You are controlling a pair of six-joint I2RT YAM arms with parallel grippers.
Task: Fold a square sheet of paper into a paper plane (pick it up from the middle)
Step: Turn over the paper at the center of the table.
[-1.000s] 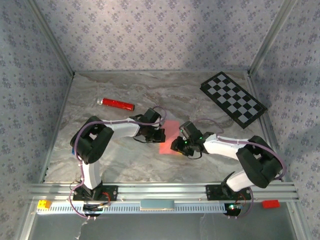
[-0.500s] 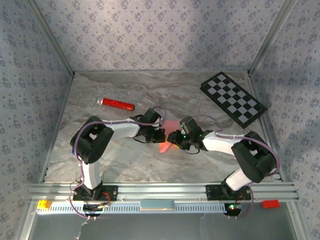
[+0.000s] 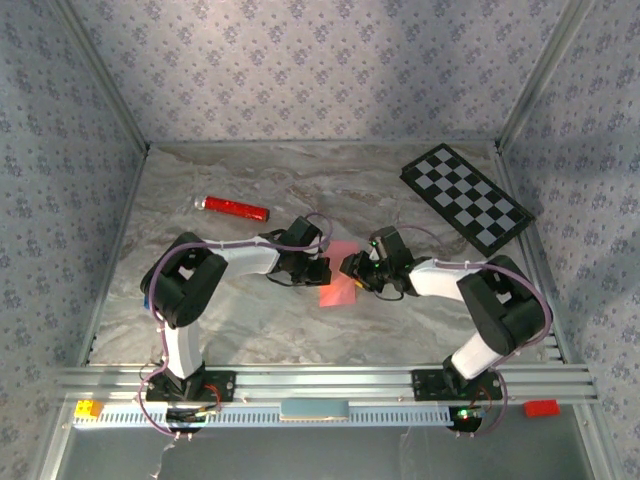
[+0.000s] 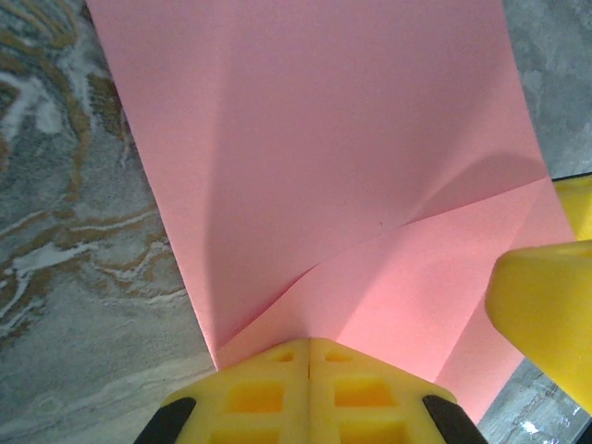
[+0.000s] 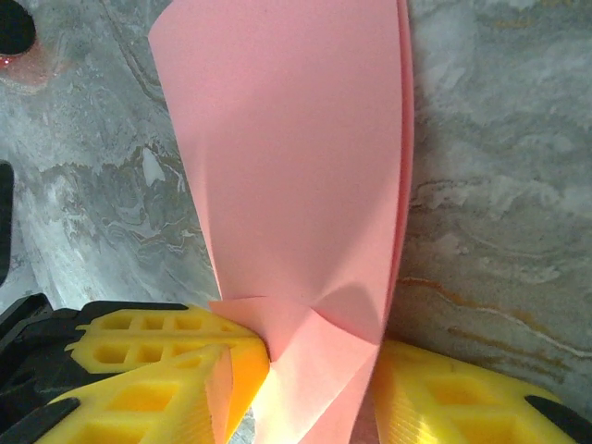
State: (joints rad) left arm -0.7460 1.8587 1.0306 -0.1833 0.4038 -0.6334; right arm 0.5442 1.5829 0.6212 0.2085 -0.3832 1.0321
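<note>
Left gripper (image 4: pixel 310 351) is pressed shut on one edge of the square sheet of paper (image 4: pixel 324 139), which lies at the middle of the table (image 3: pixel 250 320) between the two grippers; right gripper (image 5: pixel 319 361) stands part spread astride the sheet's raised fold. You should hold the left pinch as anchor and lay the fold over evenly before pressing any crease. Right wrist view shows you the doubled layers; from the top view they show only partly between the grippers.
</note>
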